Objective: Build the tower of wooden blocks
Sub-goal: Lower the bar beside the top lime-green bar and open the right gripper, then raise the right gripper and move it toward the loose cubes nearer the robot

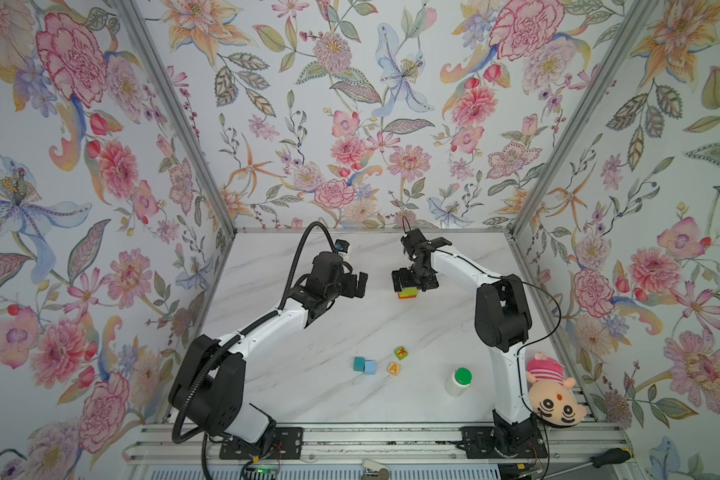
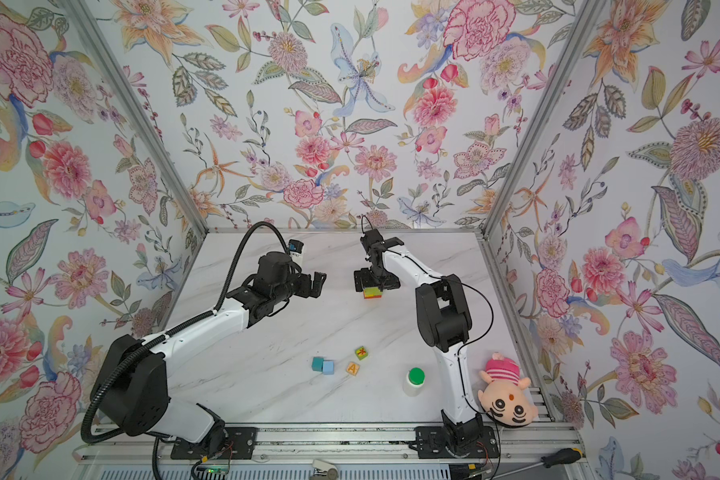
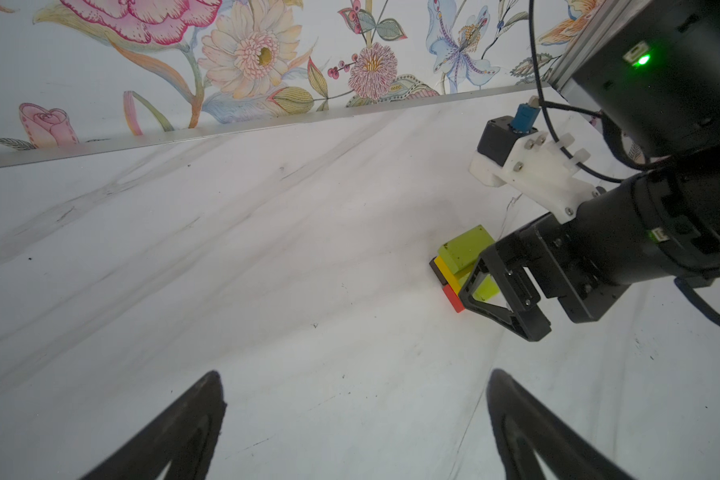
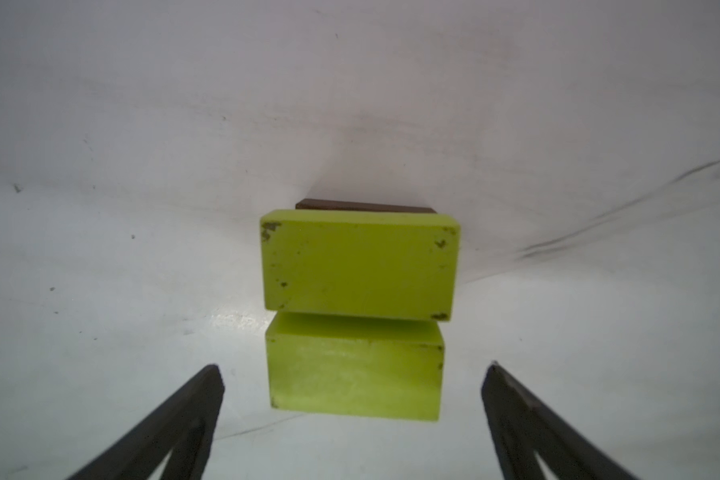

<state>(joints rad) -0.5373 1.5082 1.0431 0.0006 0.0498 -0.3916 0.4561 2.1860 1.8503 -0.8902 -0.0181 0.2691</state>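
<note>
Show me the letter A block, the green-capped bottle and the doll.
letter A block (image 1: 393,368): in a top view, lettered top face.
green-capped bottle (image 1: 462,376): in a top view, green cap.
doll (image 1: 558,401): in a top view, its face.

lab booth (image 1: 350,124), aluminium rails (image 1: 371,436)

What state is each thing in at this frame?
Tower, standing, lime block on top.
Right hand, open, over the tower.
Left hand, open, empty.
Teal cube, loose, touching blue cube.
Green cube, loose, apart.
A cube, loose, apart.
Bottle, upright, capped.
Doll, lying down.
</note>
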